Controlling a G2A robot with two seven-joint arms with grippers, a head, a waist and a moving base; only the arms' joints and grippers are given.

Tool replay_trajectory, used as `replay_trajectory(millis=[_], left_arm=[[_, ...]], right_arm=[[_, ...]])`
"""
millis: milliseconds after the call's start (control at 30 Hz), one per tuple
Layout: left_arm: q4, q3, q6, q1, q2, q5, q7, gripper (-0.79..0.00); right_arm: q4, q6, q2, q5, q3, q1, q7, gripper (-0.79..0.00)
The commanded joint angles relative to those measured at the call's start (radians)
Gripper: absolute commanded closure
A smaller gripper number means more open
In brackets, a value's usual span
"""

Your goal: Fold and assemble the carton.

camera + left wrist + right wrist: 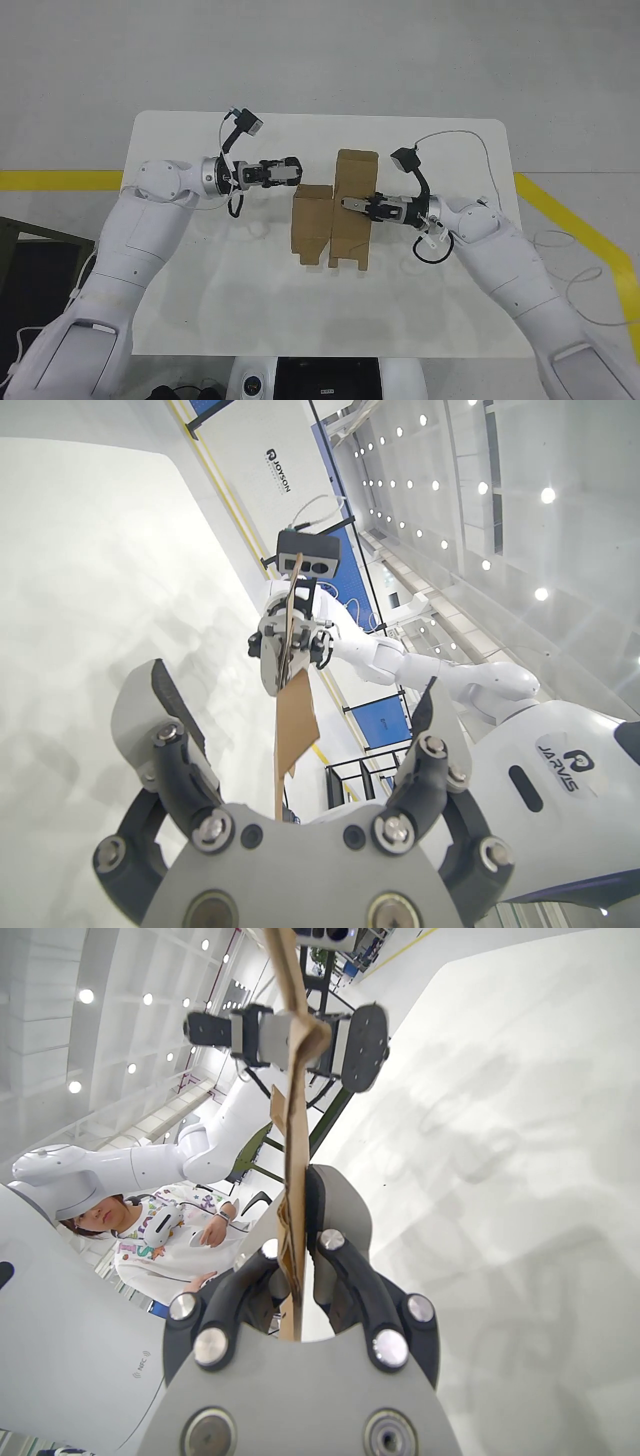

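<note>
The carton [330, 212] is nowhere near a box yet. It is a flattened brown blank with its panels side by side and short flaps at the near end, and it sits level over the middle of the table [200, 300]. It is held well above the surface rather than lying on it.

The right gripper [346, 205] comes in from the right-hand side, and its fingers [316, 1200] are clamped tight on the cardboard, pinching the layers together partway across the panel.

Opposite it, the left gripper [299, 172] sits at the carton's far left corner. Its fingers [167, 700] are spread wide with nothing in them, and the blank's edge lines up with the gap between them. I can't tell whether the cardboard touches either finger.

My worry is that one pinch is carrying the whole sheet. If that grip is light, the blank could swivel or droop at the unsupported end. The waiting fingers would then close on air or catch a flap instead of the panel edge.

There is a second risk. If the left fingers bite both layers at once, as the right ones seem to, pulling will only tug the flat blank sideways or crease it. It would not pop open into a tube.
</note>
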Motion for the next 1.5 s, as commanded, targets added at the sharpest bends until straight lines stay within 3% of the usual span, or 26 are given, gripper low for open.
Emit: replay_trajectory(millis=[0,367,800,833,867,900,1033,1100,1433,1467], left_arm=[[-0.017,-0.006,-0.003,0.019,0.008,0.023,0.003,-0.785],[-0.138,0.003,0.003,0.105,0.043,0.06,-0.003,-0.785],[-0.167,0.064,-0.044,0.122,0.071,0.116,0.044,-0.785],[-0.165,0.068,-0.046,0.121,0.072,0.109,0.046,-0.69],[-0.164,0.071,-0.045,0.119,0.073,0.102,0.045,-0.505],[-0.162,0.074,-0.045,0.118,0.074,0.094,0.045,-0.394],[-0.158,0.083,-0.038,0.111,0.078,0.06,0.038,-0.074],[-0.158,0.087,-0.036,0.107,0.081,0.052,0.036,0.0],[-0.15,0.102,-0.037,0.098,0.092,0.033,0.037,0.0],[-0.147,0.103,-0.036,0.096,0.093,0.034,0.036,0.0]], right_arm=[[-0.008,0.003,0.005,-0.005,0.017,-0.007,-0.007,0.0],[-0.039,0.012,0.017,-0.05,0.084,-0.043,-0.083,0.0],[-0.06,0.011,0.003,-0.03,0.083,-0.051,-0.122,0.0],[-0.06,0.013,0.001,-0.028,0.082,-0.051,-0.122,0.0],[-0.06,0.013,0.0,-0.026,0.081,-0.051,-0.121,0.0],[-0.059,0.014,-0.001,-0.025,0.08,-0.051,-0.121,0.0],[-0.054,0.014,-0.004,-0.024,0.079,-0.05,-0.117,0.0],[-0.054,0.015,-0.006,-0.024,0.079,-0.048,-0.115,0.0],[-0.044,0.017,-0.013,-0.022,0.081,-0.04,-0.1,0.0],[-0.043,0.017,-0.013,-0.021,0.081,-0.04,-0.1,-0.114]])
